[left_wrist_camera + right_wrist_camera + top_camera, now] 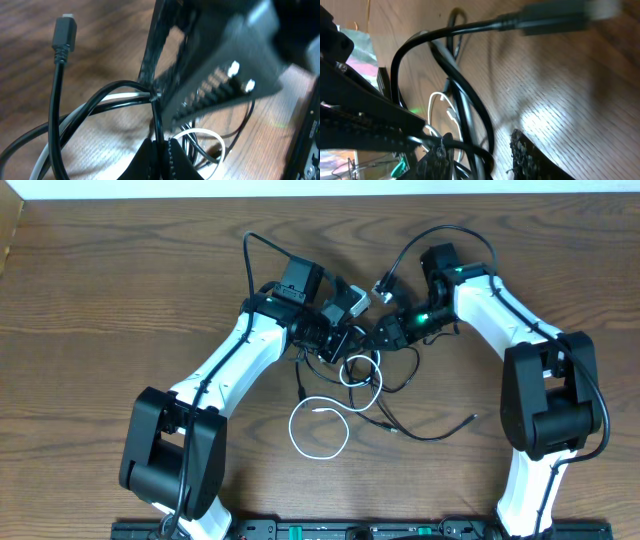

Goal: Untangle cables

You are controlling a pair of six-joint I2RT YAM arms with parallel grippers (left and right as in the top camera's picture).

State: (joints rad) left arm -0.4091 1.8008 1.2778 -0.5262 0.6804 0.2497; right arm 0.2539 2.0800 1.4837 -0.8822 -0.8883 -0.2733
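- Overhead, the cables point(362, 370) are lying knotted near the middle of the table point(120, 300), between my two grippers.
- My left gripper point(162, 157) is pinching shut on a black cable point(159, 115), which is running from my fingertips toward 12 o'clock in the left wrist view.
- My right gripper point(480, 150) is standing part-open. Black cables are passing between its fingers, and I am not seeing it clamp any of them.
- The white cable point(292, 428) is looping out at 7 o'clock of the knot and lying mostly free, though a small white coil is sitting inside the knot.
- One black plug point(472, 418) is trailing clear at 4 o'clock of the knot.
- I am judging the job as early to midway, since no cable is lying fully apart from the others yet.
- What is remaining, as I read it, is drawing each black cable out of the crossing, freeing the white coil, and laying all three well apart.
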